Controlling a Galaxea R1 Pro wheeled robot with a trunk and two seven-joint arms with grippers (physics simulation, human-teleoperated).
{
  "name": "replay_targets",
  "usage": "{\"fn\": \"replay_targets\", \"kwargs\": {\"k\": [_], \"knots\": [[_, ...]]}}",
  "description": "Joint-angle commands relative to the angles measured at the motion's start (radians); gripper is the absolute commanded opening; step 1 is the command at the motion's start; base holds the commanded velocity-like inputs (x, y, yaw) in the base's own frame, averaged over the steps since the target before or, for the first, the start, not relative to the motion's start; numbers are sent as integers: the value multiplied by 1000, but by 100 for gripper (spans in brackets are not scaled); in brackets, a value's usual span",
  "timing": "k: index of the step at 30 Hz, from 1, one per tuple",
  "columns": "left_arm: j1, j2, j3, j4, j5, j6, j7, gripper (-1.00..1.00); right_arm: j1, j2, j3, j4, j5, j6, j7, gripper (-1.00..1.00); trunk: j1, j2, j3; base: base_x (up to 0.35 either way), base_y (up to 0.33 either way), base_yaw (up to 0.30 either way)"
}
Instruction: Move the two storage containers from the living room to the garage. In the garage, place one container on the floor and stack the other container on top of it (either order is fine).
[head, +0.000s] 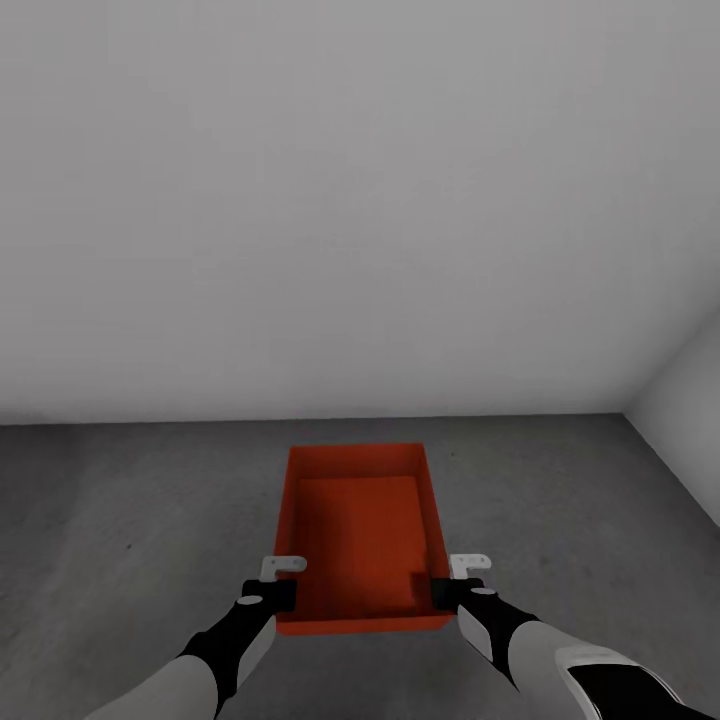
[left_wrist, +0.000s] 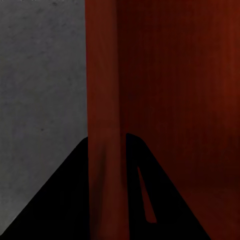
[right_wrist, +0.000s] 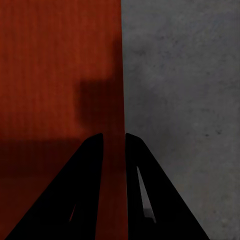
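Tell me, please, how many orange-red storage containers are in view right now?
1. The storage container sits over the grey floor before the white wall, each side wall pinched by the left gripper and the right gripper.

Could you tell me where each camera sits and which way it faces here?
Head: high on the robot, looking down at the bin, floor, wall and both arms.
Left wrist: on the left hand, looking along fingers astride the bin's wall.
Right wrist: on the right hand, same, opposite wall.
All share bin and floor.
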Motion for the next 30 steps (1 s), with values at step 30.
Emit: {"fn": "replay_targets", "kwargs": {"k": [30], "knots": [[-1, 1, 7, -5, -13, -30, 27, -100, 0, -2, -28, 4, -8, -3, -50, -100, 0, -2, -2, 0, 0, 0]]}}
